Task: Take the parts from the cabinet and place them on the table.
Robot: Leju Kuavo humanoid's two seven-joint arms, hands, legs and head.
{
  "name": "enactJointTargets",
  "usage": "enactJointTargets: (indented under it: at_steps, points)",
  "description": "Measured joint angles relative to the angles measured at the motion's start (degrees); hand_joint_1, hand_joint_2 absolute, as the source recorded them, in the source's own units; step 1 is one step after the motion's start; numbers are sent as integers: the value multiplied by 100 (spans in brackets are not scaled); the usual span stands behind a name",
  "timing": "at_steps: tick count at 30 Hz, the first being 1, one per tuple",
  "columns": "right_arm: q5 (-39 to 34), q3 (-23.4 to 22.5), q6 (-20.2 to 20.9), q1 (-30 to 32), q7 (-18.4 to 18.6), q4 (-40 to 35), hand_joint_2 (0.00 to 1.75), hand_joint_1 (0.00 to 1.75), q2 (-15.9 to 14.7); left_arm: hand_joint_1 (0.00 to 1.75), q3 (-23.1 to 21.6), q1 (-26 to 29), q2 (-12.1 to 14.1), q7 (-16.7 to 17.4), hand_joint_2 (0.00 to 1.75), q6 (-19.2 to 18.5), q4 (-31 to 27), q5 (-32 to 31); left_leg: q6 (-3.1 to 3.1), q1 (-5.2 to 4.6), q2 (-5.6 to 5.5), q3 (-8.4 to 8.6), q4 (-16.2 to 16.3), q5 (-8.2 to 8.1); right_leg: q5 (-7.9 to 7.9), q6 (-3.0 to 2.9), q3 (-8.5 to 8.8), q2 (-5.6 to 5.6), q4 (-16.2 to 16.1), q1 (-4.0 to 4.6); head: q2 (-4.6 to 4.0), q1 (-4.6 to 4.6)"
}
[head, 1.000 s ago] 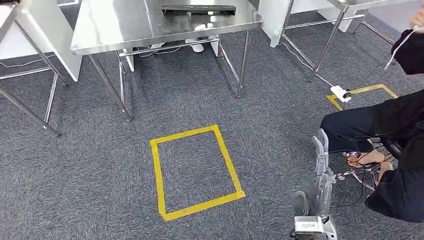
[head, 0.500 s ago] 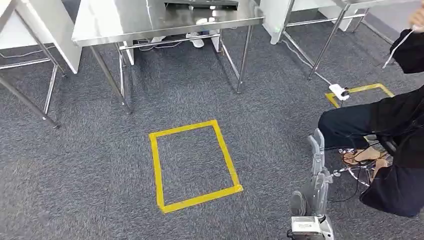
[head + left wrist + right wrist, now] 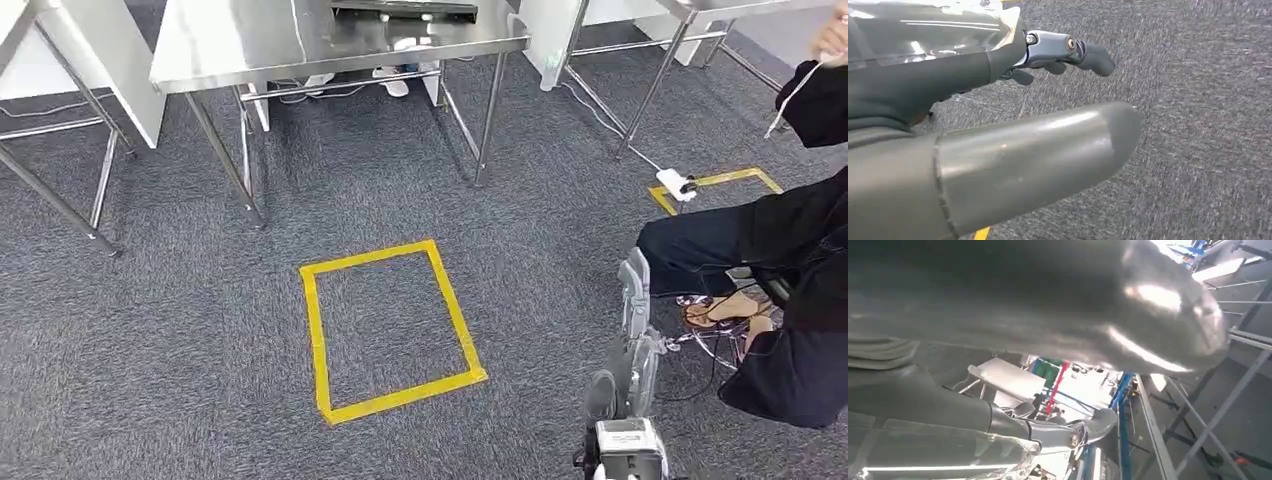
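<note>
A grey carpeted floor (image 3: 180, 340) fills the robot's downward view, marked at its centre by a rectangle of yellow tape (image 3: 392, 330). Beyond it stands a stainless-steel table (image 3: 250, 40) on slim metal legs, with a dark flat part (image 3: 405, 8) lying on its top near the far edge. More steel-legged tables stand to the left and right. A second yellow tape outline (image 3: 730, 182) lies on the carpet at right, a small white device (image 3: 677, 184) and its cable just beside it. A person in dark clothing (image 3: 790, 300) sits at the right edge, close to the robot's right arm.

The right hand (image 3: 635, 330) is raised, fingers pointing upward and apart, holding nothing; its wrist camera shows the thumb and a finger (image 3: 1098, 422) spread with nothing between them. The left hand (image 3: 1013, 125) hangs over bare carpet, thumb and fingers (image 3: 1093, 55) parted, likewise empty. No cabinet is visible.
</note>
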Motion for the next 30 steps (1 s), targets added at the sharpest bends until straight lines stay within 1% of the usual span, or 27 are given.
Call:
enactJointTargets:
  at_steps: [2,3,4,5,6,7,8,9,10,11,13,14,15,16,17,18,19,20,21,22,23,24,25,26,28,29,30]
  points:
    - [-11,-15,31,-16,2,18,0,0,-2,0,0,-3,7,2,0,0,0,-2,-9,27,67,-43,0,17,-380,-24,-440,17,841,-27,0,16]
    - [-15,-28,31,-14,2,31,0,0,-2,0,0,-2,7,2,0,0,0,-2,-23,28,100,-63,2,25,-521,-7,-650,17,1255,-58,0,16]
    - [-22,-39,33,-14,2,46,0,0,-4,0,0,-1,4,4,0,0,0,0,-39,36,141,-78,5,33,-561,47,-774,16,1503,-92,0,16]
    - [-26,-57,33,-14,2,59,0,0,-4,0,0,-1,4,7,0,-2,2,0,-70,58,185,-84,9,38,-485,124,-741,15,1427,-133,0,16]
    - [-37,-74,48,-14,2,72,0,0,-4,0,0,-2,-4,7,0,-2,2,-2,-114,95,226,-83,16,35,-305,225,-560,5,1061,-173,0,14]
    - [-61,-79,66,-18,2,79,0,0,-4,0,0,-3,-11,7,0,-2,2,-2,-173,141,272,-83,37,25,-69,342,-269,-51,495,-210,0,16]
    - [-72,-79,83,-26,2,83,0,0,-4,0,0,-2,-11,7,0,-4,0,-2,-238,175,309,-85,81,4,132,441,20,-203,-52,-253,0,18]
    - [-83,-81,90,-35,0,96,0,0,-4,0,0,1,18,7,0,-4,-7,-2,-317,125,342,-73,124,-22,156,433,57,-460,-164,-253,0,16]
    - [-94,-81,98,-37,-5,111,0,0,9,0,0,3,24,7,0,-4,-15,0,-376,137,379,-61,150,-55,201,351,14,-414,-188,-184,0,31]
    - [-96,-83,105,-25,-9,118,0,0,7,0,0,0,37,2,0,-4,-29,0,-413,112,408,-41,128,-43,191,222,-20,-333,-142,-187,0,-6]
    - [-94,-92,116,-24,-15,120,0,0,9,0,0,-8,18,2,0,-9,-31,4,-456,154,528,2,94,-26,209,110,-57,-211,-110,-185,0,0]
    - [-94,-94,116,-23,-15,118,0,0,11,0,0,-6,9,2,0,-9,-31,2,-478,194,538,-4,103,-52,242,35,-9,-137,-119,-198,0,-13]
    - [-94,-98,116,-23,-20,118,0,0,22,0,0,-11,24,2,0,-9,-31,2,-473,218,305,-58,272,-268,268,-13,-38,-80,-118,-192,0,-10]
    - [-94,-103,116,-32,-20,118,0,0,26,0,0,-5,18,2,0,-9,-31,2,-456,203,127,-200,621,-536,292,-53,-62,-25,-116,-168,0,-15]
    - [-94,-103,118,-29,-20,120,0,0,31,0,-2,1,18,2,0,-9,-31,0,-447,180,6,-407,1099,-799,309,-94,-89,35,-115,-138,0,-26]
    - [-92,-103,131,-26,-22,125,0,0,33,0,0,5,28,2,0,-9,-31,2,-431,156,-50,-653,1621,-1021,323,-121,-119,109,-113,-96,0,-28]
    - [-94,-103,133,-26,-22,131,0,0,33,0,0,6,31,2,0,-9,-31,2,-394,132,-56,-806,1931,-1103,334,-139,-138,188,-113,-54,0,-28]
    - [-94,-107,131,-25,-22,136,0,0,33,0,0,14,31,2,0,-9,-31,2,-344,103,-57,-831,1966,-1036,346,-159,-145,269,-112,-15,0,-26]
    - [-94,-107,133,-25,-22,136,0,0,33,0,0,15,26,2,0,-9,-31,4,-277,74,-71,-723,1734,-848,352,-167,-145,352,-112,17,0,-28]
    - [-92,-107,138,-26,-22,136,0,0,33,0,0,11,24,2,0,-9,-31,2,-204,43,-119,-514,1313,-596,358,-177,-137,432,-112,50,0,-26]
    - [-94,-107,159,-31,-22,136,0,0,33,0,0,7,24,2,0,-9,-31,2,-108,9,-248,-245,771,-330,360,-177,-129,515,-112,76,0,-26]
    - [-94,-107,171,-33,-24,136,0,0,39,0,0,5,42,2,0,-9,-33,2,10,-15,-546,-57,396,-259,374,-195,-127,575,-113,57,0,-23]
    - [-94,-109,188,-50,-24,142,0,0,53,0,-2,8,50,9,0,-9,-33,2,23,9,-600,-31,332,-290,380,-185,-158,617,-108,124,0,-8]
    - [-94,-111,208,-68,-24,146,0,0,54,0,-2,6,46,9,0,-7,-35,2,-3,-19,-542,-21,311,-276,398,-155,-189,684,-102,64,0,-37]
    - [-94,-109,225,-68,-26,146,0,0,63,0,0,-14,63,18,0,-7,-39,5,-3,-57,-442,-19,289,-266,436,-95,-225,789,-118,24,0,-26]
    - [-96,-113,230,-75,-24,146,0,0,63,0,0,-27,55,17,0,-7,-39,4,-20,-39,-350,15,202,-219,460,-53,-303,868,-134,79,0,-23]
    - [-94,-120,234,-80,-24,148,0,0,61,0,0,-33,42,17,0,-7,-42,4,-76,2,-249,53,109,-151,404,-69,-300,585,-19,67,0,-21]
